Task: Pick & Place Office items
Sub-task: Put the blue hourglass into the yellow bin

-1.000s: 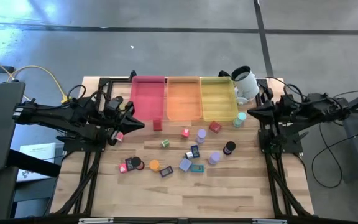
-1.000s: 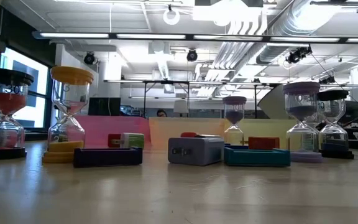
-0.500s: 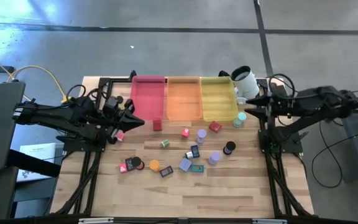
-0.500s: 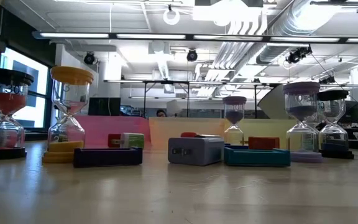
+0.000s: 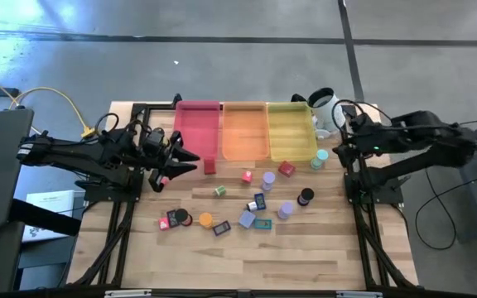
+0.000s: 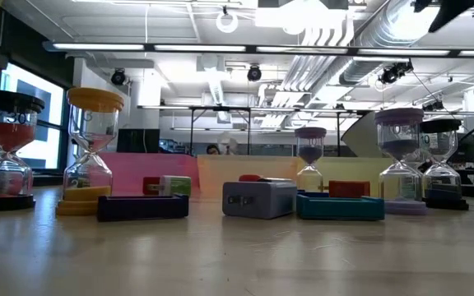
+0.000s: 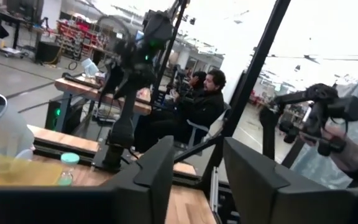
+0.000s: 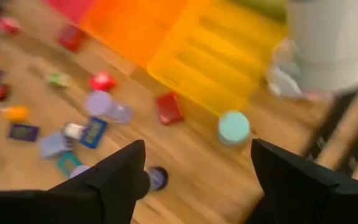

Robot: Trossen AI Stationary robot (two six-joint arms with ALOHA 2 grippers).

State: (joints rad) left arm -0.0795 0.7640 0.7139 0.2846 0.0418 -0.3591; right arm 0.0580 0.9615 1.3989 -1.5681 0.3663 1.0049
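Note:
The office items lie scattered on the wooden table (image 5: 305, 248) in front of three trays. They include sand timers such as the teal one (image 5: 320, 157) and the orange one (image 6: 93, 148), small blocks such as a red one (image 8: 169, 107), and flat pieces such as the teal one (image 6: 340, 205). My left gripper (image 5: 189, 161) hovers open above the table's left side, pointing toward the right arm; its fingers are apart in the left wrist view (image 7: 197, 180). My right gripper (image 5: 342, 142) hangs open over the table's far right, tipped down above the teal timer (image 8: 234, 127). Neither touches anything.
Pink (image 5: 198, 128), orange (image 5: 245, 131) and yellow (image 5: 291, 131) trays stand side by side at the far edge. A white cup (image 5: 325, 108) stands at the far right corner. Bare wood lies along the near edge. People sit beyond the table (image 7: 197, 106).
Both grippers have opened from shut. My right gripper has tipped from level to pointing down and rolled, staying over the table's far right. My left gripper has kept its place. The items have not moved.

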